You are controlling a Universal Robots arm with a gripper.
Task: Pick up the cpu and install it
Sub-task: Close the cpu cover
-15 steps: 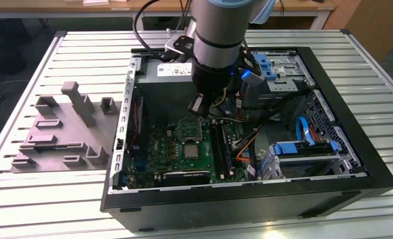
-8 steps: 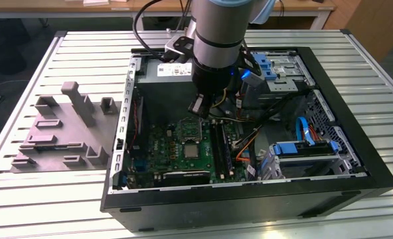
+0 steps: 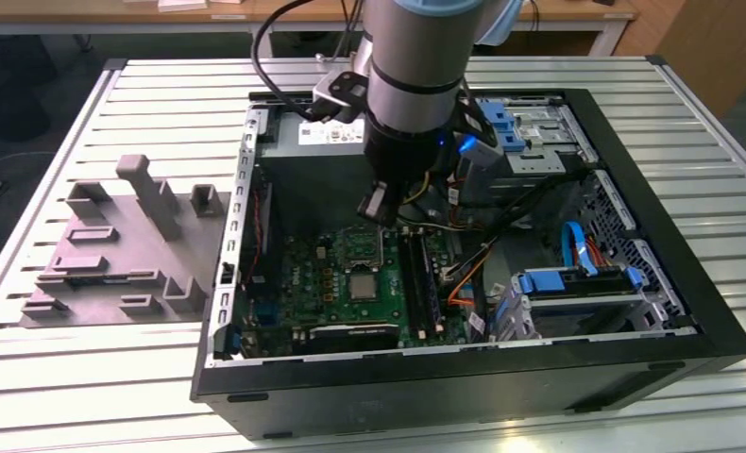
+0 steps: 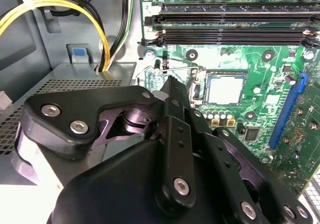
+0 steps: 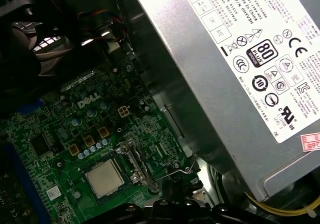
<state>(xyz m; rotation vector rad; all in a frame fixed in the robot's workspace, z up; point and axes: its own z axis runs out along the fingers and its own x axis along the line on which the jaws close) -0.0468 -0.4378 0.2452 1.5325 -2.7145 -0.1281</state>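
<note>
The cpu (image 3: pixel 364 286) is a small silvery square lying flat in its socket on the green motherboard (image 3: pixel 310 293) inside the open computer case (image 3: pixel 675 311). Both wrist views show the cpu (image 4: pixel 226 88) (image 5: pixel 104 178) seated, with the socket's metal frame and lever (image 4: pixel 197 87) (image 5: pixel 136 165) beside it. My gripper (image 3: pixel 376 212) hangs just above the board on the power-supply side of the socket. Its fingers (image 4: pixel 171 82) (image 5: pixel 172 186) meet at one tip and hold nothing; they stand a short way off the cpu without touching it.
A grey moulded fixture plate (image 3: pixel 109 255) with upright blocks lies on the slatted table at the exterior view's left. The power supply (image 5: pixel 240 84), yellow and black cables (image 4: pixel 60 7), memory slots (image 4: pixel 230 27) and a blue-trimmed drive cage (image 3: pixel 575 283) crowd the case.
</note>
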